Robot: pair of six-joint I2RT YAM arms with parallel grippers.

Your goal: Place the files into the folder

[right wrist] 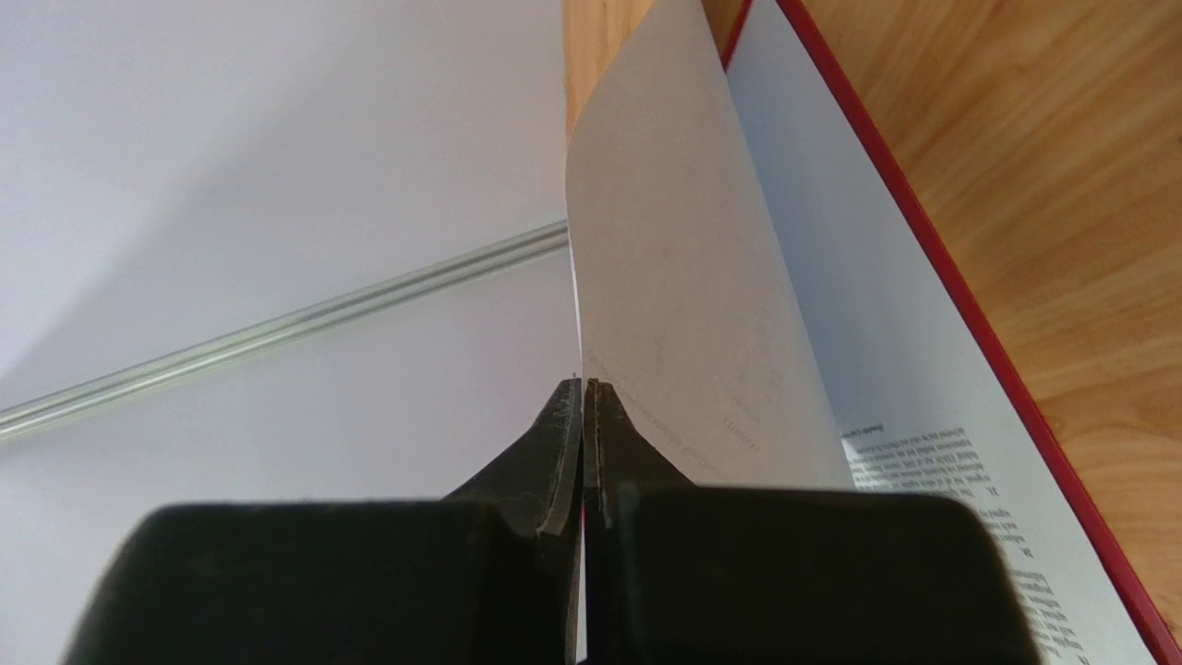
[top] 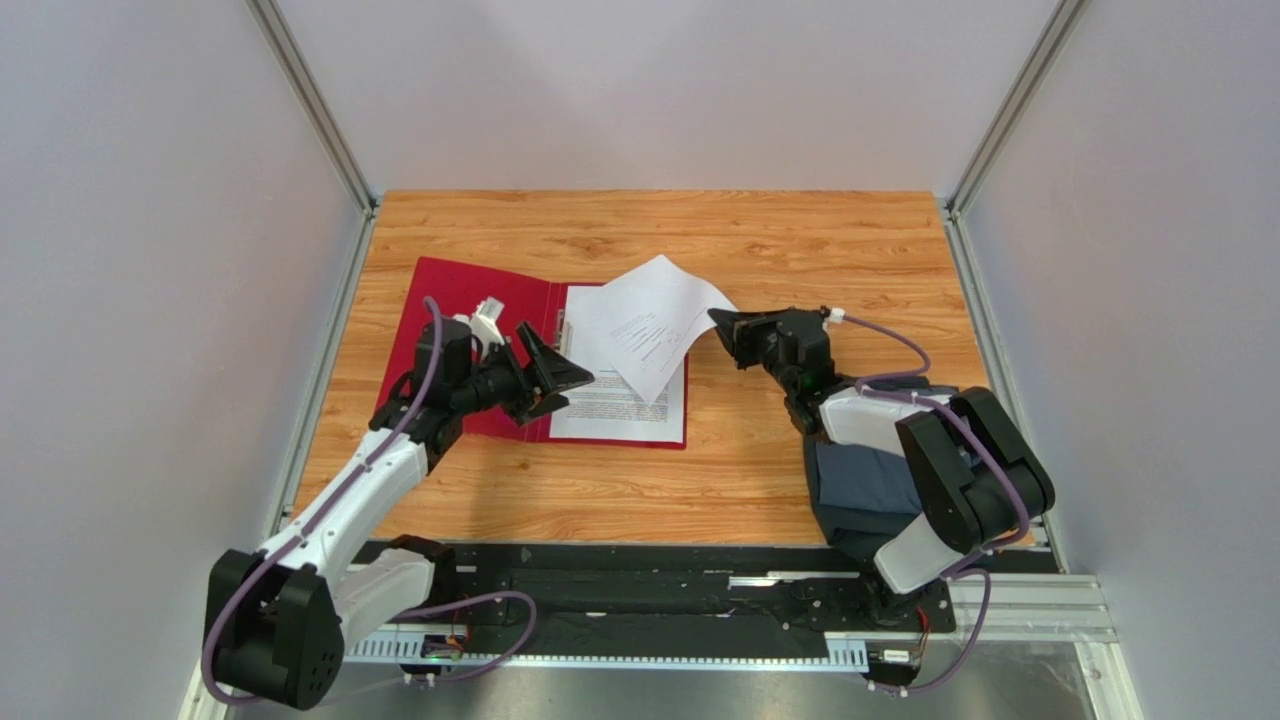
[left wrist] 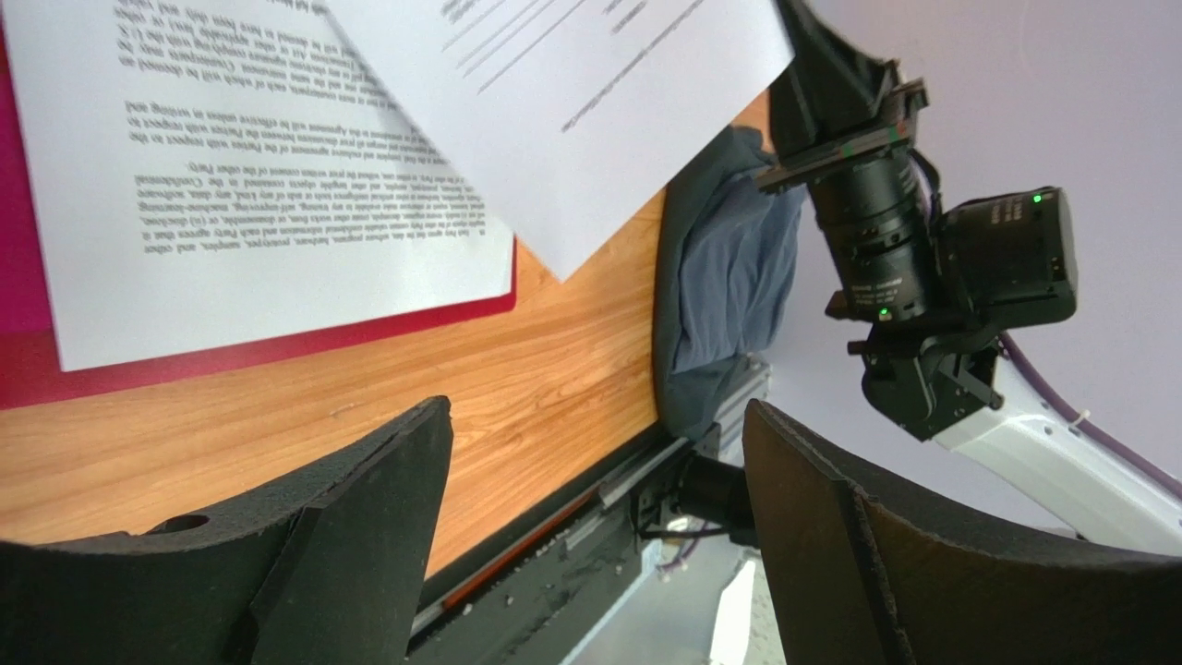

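Observation:
The red folder lies open on the wooden table. One white printed sheet lies flat on its right half. My right gripper is shut on the edge of a second white sheet and holds it tilted in the air above the folder's right half; this sheet also shows in the right wrist view. My left gripper is open and empty, well above the folder. The held sheet hangs over the flat one in the left wrist view.
A dark grey-blue folded cloth lies at the near right under the right arm. Metal frame rails and grey walls bound the table on the left, right and back. A black rail runs along the near edge.

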